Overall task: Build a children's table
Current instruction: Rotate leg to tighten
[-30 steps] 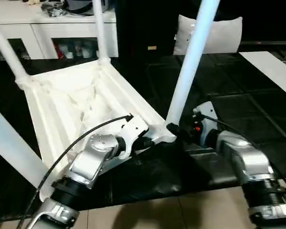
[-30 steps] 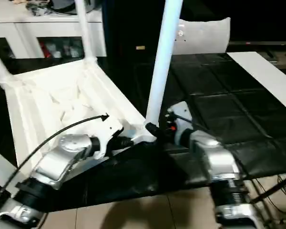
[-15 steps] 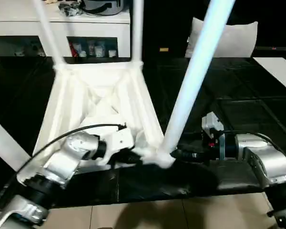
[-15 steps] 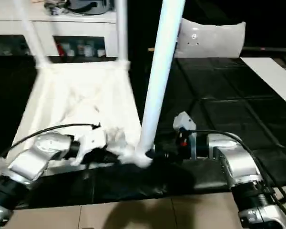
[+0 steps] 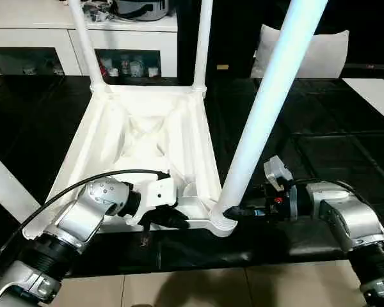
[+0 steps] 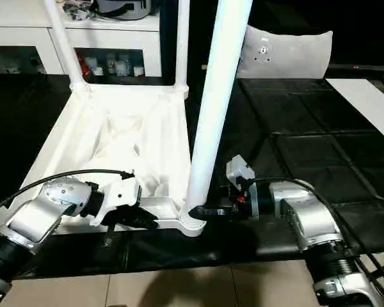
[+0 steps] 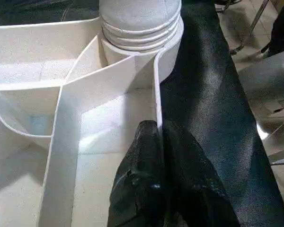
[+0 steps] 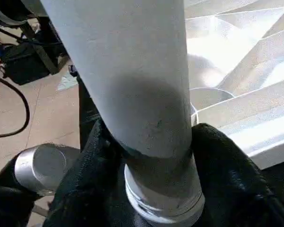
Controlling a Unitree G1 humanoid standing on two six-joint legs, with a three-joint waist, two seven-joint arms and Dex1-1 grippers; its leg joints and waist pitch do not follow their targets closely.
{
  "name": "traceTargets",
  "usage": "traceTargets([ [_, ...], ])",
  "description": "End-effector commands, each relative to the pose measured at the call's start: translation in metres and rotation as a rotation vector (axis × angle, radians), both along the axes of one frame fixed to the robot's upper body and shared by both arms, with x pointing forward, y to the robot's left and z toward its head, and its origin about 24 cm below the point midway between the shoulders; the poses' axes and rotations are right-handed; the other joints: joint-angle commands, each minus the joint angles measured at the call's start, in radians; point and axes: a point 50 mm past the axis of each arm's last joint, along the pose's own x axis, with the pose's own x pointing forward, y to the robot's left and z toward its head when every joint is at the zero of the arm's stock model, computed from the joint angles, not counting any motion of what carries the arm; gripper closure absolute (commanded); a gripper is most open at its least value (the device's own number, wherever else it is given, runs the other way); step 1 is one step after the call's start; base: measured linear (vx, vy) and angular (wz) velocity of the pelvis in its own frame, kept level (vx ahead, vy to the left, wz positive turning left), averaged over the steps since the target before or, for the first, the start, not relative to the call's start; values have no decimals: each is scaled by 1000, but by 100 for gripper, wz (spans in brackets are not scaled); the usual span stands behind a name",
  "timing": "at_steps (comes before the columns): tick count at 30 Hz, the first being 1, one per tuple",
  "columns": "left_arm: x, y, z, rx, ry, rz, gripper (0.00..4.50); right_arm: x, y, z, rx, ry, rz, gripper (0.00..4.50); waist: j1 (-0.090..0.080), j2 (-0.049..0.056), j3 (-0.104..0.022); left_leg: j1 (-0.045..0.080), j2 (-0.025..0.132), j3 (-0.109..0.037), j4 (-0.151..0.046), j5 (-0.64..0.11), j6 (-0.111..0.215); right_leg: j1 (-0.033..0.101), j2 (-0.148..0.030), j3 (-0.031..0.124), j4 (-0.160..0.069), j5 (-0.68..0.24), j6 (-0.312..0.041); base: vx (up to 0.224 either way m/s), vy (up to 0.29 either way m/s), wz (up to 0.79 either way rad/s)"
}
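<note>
The table [image 5: 147,137] lay upside down on the black worktop [image 5: 320,147], its legs pointing up and its long axis running away from the robot. The left pincer [image 7: 156,137] was clenched on the near rim; the right pincer [image 8: 151,156] grasped the near leg [image 5: 262,115] at its base.

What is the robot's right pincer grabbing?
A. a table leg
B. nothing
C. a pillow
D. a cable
A: in the right wrist view, the right pincer has a black finger on each side of the white leg, just above its socket.
</note>
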Motion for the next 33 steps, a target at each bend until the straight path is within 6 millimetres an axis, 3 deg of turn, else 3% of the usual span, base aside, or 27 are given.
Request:
traceTargets([
  [1, -5, -8, -1, 3, 24, -68, 450, 0, 4, 4, 26, 10, 27, 244, -4, -1, -64, -17, 33, -6, -66, -35, 64, 69, -84, 74, -67, -334, -24, 0, 0, 0],
  [6, -4, -12, -1, -55, 46, 28, 450, -1, 10, 5, 41, 11, -60, 251, -8, -1, -62, -17, 33, -4, -67, -37, 55, 69, -84, 75, -70, -346, -18, 0, 0, 0],
  [11, 3, -19, 1, -121, 41, 206, 450, 9, 22, 1, -9, -20, -280, 253, -19, -1, -56, -14, 19, -3, -67, -78, 32, 66, -81, 61, -94, -464, 36, 0, 0, 0],
  [12, 10, -26, 2, -165, 24, 322, 450, 18, 26, -2, -38, -13, -449, 254, -33, 1, -55, -16, 18, -3, -66, -87, 20, 66, -76, 58, -100, -482, 59, 0, 0, 0],
  [13, 10, -26, 2, -165, 24, 322, 450, 18, 26, -2, -38, -13, -449, 255, -42, -1, -55, -19, 14, -6, -64, -97, 17, 67, -76, 47, -107, -500, 74, 0, 0, 0],
  [14, 15, -33, 4, -214, 15, 426, 450, 25, 28, -6, -67, 1, -585, 255, -46, 0, -57, -20, 14, -8, -64, -98, 14, 70, -77, 46, -106, -499, 80, 0, 0, 0],
  [15, 16, -34, 4, -219, 14, 435, 450, 26, 28, -6, -70, 2, -597, 255, -59, -1, -58, -21, 13, -8, -63, -98, 15, 69, -75, 43, -109, -488, 83, 0, 0, 0],
  [16, 20, -44, 7, -268, 6, 541, 450, 34, 28, -9, -99, 0, -762, 255, -69, -3, -59, -22, 13, -8, -63, -93, 17, 69, -76, 45, -107, -477, 82, 0, 0, 0],
  [17, 22, -47, 8, -283, 4, 577, 450, 37, 27, -10, -111, -7, -812, 255, -69, -3, -59, -22, 13, -8, -63, -93, 17, 69, -76, 45, -107, -477, 82, 0, 0, 0],
  [18, 23, -53, 9, -301, 4, 612, 450, 39, 28, -11, -127, -32, -854, 255, -80, -4, -62, -27, 12, -9, -62, -78, 23, 70, -76, 46, -104, -453, 74, 0, 0, 0],
  [19, 23, -56, 9, -306, 5, 618, 450, 39, 28, -11, -132, -46, -857, 255, -81, -5, -63, -28, 8, -7, -60, -67, 37, 70, -75, 50, -102, -436, 75, 0, 0, 0],
  [20, 23, -61, 9, -314, 6, 624, 450, 40, 29, -10, -113, -56, -870, 201, -82, -16, -63, -25, 7, -5, -60, -63, 46, 68, -74, 53, -101, -431, 76, 0, 0, 0],
  [23, 20, -71, 9, -310, 0, 601, 450, 40, 34, -7, -79, -59, -864, 190, -71, -10, -67, -29, 11, -6, -64, -14, 72, 71, -75, 61, -87, -371, 60, 0, 0, 0],
  [25, 19, -69, 9, -298, -6, 586, 450, 39, 37, -5, -71, -61, -838, 162, -61, -5, -73, -29, 24, -11, -62, 59, 88, 71, -77, 71, -59, -235, 2, 0, 0, 0],
  [28, 19, -64, 8, -280, -15, 599, 450, 37, 37, -3, -64, -77, -813, 142, -56, -8, -75, -33, 26, -10, -55, 115, 110, 71, -79, 77, -38, -127, -49, 0, 0, 0],
  [30, 19, -62, 8, -272, -20, 607, 450, 36, 35, -3, -65, -82, -811, 130, -55, -6, -71, -34, 23, -5, -56, 102, 116, 69, -80, 77, -44, -142, -63, 0, 0, 0],
  [33, 19, -58, 7, -259, -28, 586, 450, 36, 28, -2, -64, -94, -798, 104, -53, -4, -67, -32, 23, -4, -60, 50, 103, 71, -81, 75, -58, -231, -37, 0, 0, 0],
])
